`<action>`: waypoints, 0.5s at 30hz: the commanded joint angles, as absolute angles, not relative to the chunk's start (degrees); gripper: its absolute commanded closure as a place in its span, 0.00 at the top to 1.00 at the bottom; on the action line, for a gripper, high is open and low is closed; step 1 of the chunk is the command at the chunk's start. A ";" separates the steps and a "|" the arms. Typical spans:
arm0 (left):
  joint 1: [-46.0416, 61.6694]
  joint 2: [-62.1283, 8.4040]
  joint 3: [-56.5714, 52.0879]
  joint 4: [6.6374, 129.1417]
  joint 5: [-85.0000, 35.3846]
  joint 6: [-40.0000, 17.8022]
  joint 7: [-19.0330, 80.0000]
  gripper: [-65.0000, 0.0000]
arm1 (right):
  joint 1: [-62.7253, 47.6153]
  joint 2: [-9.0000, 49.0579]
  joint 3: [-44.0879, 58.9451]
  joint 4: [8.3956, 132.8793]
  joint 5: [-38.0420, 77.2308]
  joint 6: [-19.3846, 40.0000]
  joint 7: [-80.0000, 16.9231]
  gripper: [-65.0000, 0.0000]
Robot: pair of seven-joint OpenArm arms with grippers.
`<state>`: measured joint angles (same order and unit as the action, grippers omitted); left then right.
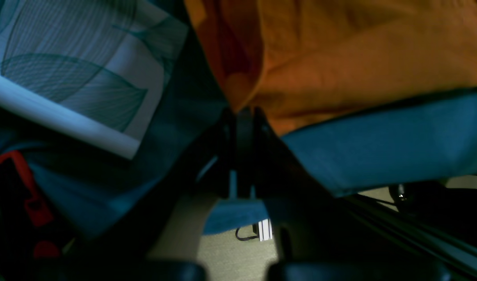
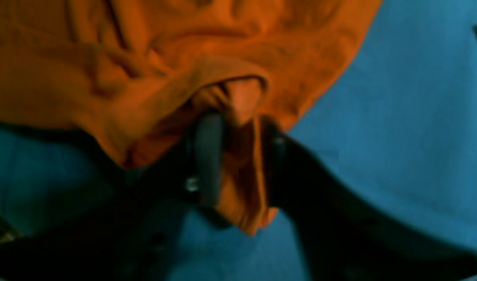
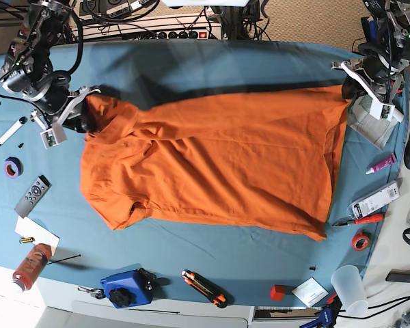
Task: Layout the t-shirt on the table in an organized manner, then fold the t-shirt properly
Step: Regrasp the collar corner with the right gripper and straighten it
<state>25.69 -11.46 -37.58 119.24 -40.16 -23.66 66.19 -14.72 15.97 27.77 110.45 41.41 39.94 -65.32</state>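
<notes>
left end effector clamped on orange t-shirt (image 3: 219,160), right one opening around it; no legible writing.

Bright orange, plain and printless, the t-shirt (image 3: 219,160) glows against a dull blue-teal worktop (image 3: 260,256). In the left wrist view, a pale sheet (image 1: 72,74) shows a teal fine-lined leaf pattern. Both the left gripper (image 1: 241,117) and the right gripper (image 2: 238,156) look black. Around the edges there's a purple tape roll (image 3: 12,167), a grey remote (image 3: 33,195), a blue box (image 3: 126,288), an orange-and-black knife (image 3: 203,287), a small red cube (image 3: 277,292), a red tape roll (image 3: 359,240) and a pink-capped marker (image 3: 382,163).
</notes>
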 commanded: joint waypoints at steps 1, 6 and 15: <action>25.54 -12.12 -37.80 120.22 -40.77 -23.90 64.64 0.00 | -14.11 17.04 28.12 111.35 42.46 40.00 -63.29 0.37; 25.54 -12.12 -37.80 120.22 -40.77 -23.88 64.49 0.00 | -14.11 17.82 28.12 111.37 42.59 40.00 -62.96 0.37; 25.56 -12.10 -37.80 120.22 -40.77 -23.90 64.47 0.00 | -12.01 17.80 28.03 111.37 42.39 40.00 -64.53 0.37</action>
<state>25.67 -11.46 -37.58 119.24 -40.14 -23.66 65.56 -12.51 16.95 27.77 110.45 41.60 39.97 -65.76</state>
